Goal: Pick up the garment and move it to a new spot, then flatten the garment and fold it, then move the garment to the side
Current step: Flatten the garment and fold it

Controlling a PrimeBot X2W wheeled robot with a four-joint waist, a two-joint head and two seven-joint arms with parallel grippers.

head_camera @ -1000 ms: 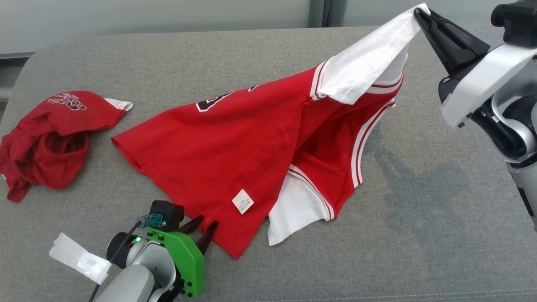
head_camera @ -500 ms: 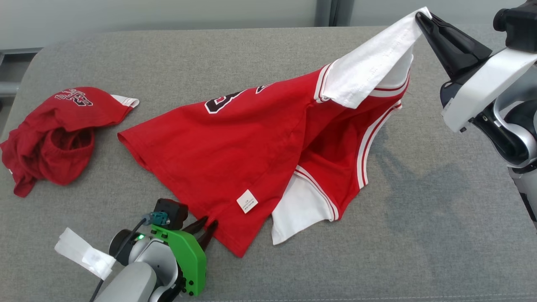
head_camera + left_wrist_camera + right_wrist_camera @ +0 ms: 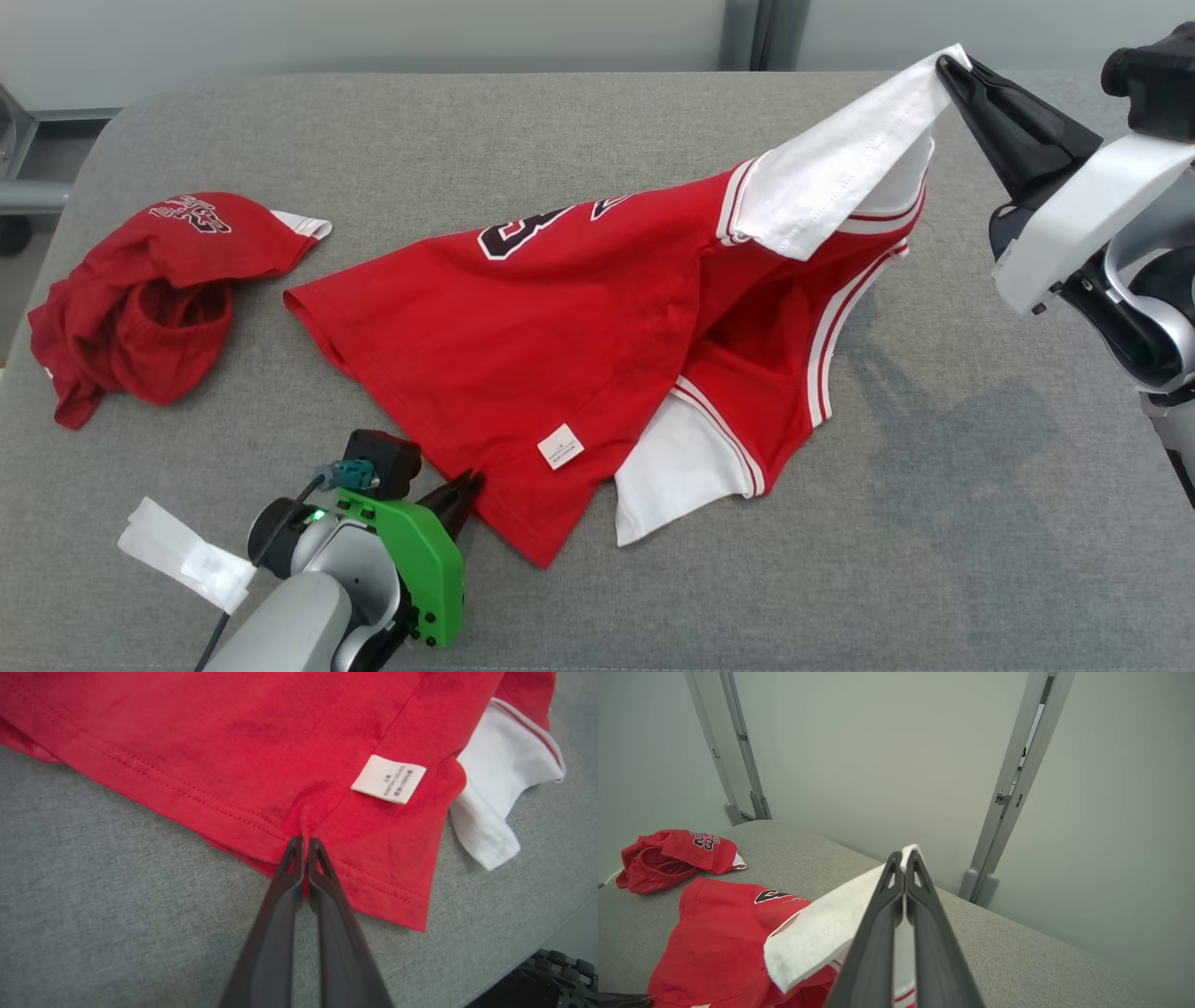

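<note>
A red garment (image 3: 560, 327) with white sleeves and black lettering lies partly spread on the grey padded table (image 3: 934, 523). My right gripper (image 3: 950, 67) is shut on the tip of one white sleeve (image 3: 840, 177) and holds it lifted above the table at the far right; in the right wrist view the sleeve (image 3: 831, 933) hangs from the closed fingers (image 3: 903, 858). My left gripper (image 3: 464, 487) is shut on the red hem at the near edge; the left wrist view shows the hem (image 3: 243, 821) pinched between the fingertips (image 3: 303, 842), beside a white label (image 3: 388, 778).
A second red garment (image 3: 149, 299) lies crumpled at the table's left side. A white paper tag (image 3: 182, 565) hangs by my left arm. The other white sleeve (image 3: 677, 467) rests flat near the front. Grey wall and metal posts (image 3: 1008, 788) stand beyond the table's far edge.
The left gripper's fingers, apart beside the hem a second ago, have shut on it. The head camera shifted, sliding the scene right and down. The right gripper kept the sleeve lifted.
</note>
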